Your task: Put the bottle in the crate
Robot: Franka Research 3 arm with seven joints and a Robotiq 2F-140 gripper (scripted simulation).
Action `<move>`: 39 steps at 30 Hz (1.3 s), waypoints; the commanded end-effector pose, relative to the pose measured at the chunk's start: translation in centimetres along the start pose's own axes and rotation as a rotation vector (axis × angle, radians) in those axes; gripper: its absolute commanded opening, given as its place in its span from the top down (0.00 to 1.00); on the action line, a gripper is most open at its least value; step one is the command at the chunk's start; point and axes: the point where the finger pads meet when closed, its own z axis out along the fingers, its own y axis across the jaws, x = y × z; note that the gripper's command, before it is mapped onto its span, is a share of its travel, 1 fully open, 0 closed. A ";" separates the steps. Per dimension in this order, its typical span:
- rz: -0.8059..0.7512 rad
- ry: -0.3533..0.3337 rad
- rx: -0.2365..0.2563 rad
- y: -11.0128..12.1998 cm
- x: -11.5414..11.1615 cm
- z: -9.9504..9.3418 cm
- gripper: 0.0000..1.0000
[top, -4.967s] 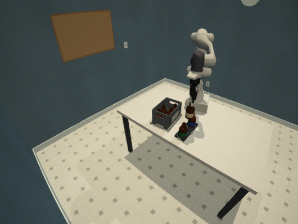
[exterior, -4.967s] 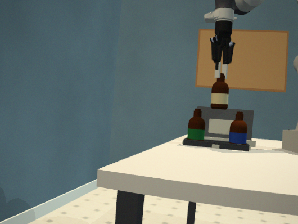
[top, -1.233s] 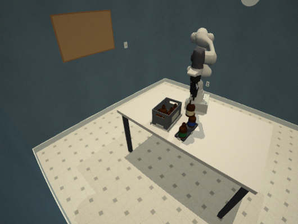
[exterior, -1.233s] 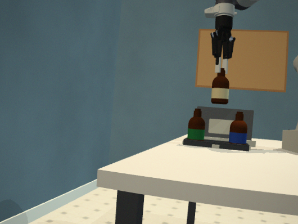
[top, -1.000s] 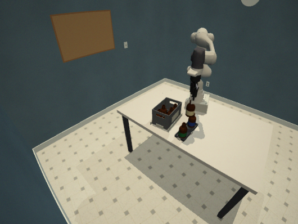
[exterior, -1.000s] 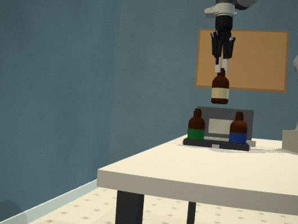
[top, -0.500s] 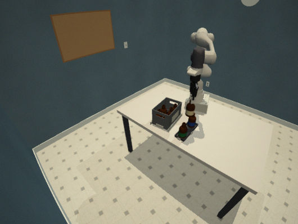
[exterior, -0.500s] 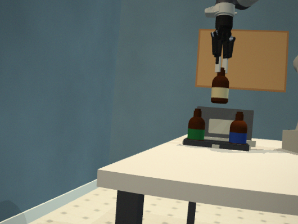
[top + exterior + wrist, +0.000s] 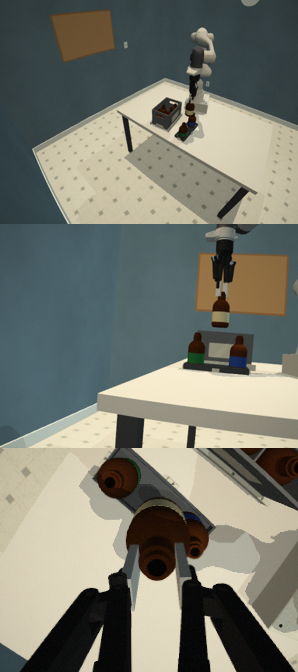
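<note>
1. You have the cream-label bottle pinched by its neck between the fingers, one on either side.
2. Relative to the fingers, its shoulder, label and base hang below them. In your wrist view, the mouth shows between the two light pads.
3. You are holding it about upright in the exterior view, its base in the air, apart from the tray.
4. Your tray lies flat on the surface, bearing the green bottle and the blue bottle upright near opposite ends.
5. Your crate stands level beside the tray, a gap between them. Brown bottles show inside; you cannot tell from these views which slot is free.
6. The held bottle is outside the crate, so you have yet to fill the slot.

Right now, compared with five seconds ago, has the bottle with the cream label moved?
Yes, slightly upward: in the exterior view the cream-label bottle had its base overlapping the top edge of the crate; now it clears it.
</note>
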 end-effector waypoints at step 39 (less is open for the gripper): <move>-0.006 0.000 0.001 4.1 2.0 -0.1 1.00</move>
